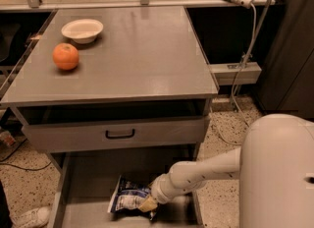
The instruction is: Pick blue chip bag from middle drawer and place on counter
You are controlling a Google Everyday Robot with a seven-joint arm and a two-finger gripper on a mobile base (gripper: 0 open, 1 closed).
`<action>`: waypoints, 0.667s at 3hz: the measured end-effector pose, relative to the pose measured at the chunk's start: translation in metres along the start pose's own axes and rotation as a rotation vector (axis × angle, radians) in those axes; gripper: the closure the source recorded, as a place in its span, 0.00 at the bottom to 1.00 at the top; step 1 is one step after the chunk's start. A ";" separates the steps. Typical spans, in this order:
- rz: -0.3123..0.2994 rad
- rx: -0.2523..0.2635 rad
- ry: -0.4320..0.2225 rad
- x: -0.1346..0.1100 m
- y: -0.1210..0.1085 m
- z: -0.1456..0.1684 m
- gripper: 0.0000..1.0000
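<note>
Crinkled dark-blue foil chip bag (126, 197) with pale print lies flat on the floor of the wide shallow grey metal middle drawer (86, 183). The drawer is pulled out, low in the view. The bag sits near the drawer's centre and apart from the left wall.

The tool (148, 204), at the end of the white arm (196, 175), is down in the drawer, touching the chip bag's right-hand edge. It is only slightly open and closing; I cannot tell whether it has hold of the bag.

Key relation: the chip bag extends left from the tool, so contact is at one end, not mid-body. The long axis looks slanted, running back-left to front-right, but that is hard to confirm. There is only one arm, and it reaches in from the right.

The large flat matte grey table (142, 60) is above and behind the drawer. A closed grey drawer front with a black handle (120, 133) sits between the two. On the table, the round orange fruit (65, 56) and the shallow white bowl (82, 29) sit near the far left corner.

Judgement: this is the grasp step, with nothing lifted yet. The lift should go up and toward the near side first to clear the table's overhanging edge. Held by its end, the bag may dangle or slip.
</note>
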State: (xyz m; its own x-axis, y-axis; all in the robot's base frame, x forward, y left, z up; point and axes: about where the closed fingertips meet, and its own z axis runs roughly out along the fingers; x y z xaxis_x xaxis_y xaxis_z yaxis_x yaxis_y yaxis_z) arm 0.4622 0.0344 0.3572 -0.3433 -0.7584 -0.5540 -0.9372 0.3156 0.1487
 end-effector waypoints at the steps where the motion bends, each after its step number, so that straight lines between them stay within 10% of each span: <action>1: 0.000 0.000 0.000 0.000 0.000 0.000 1.00; 2: 0.000 0.000 0.000 -0.001 0.000 -0.002 1.00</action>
State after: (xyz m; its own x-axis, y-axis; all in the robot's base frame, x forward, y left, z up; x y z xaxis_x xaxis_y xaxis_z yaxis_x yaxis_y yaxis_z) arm 0.4622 0.0344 0.3599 -0.3433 -0.7584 -0.5540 -0.9372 0.3156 0.1488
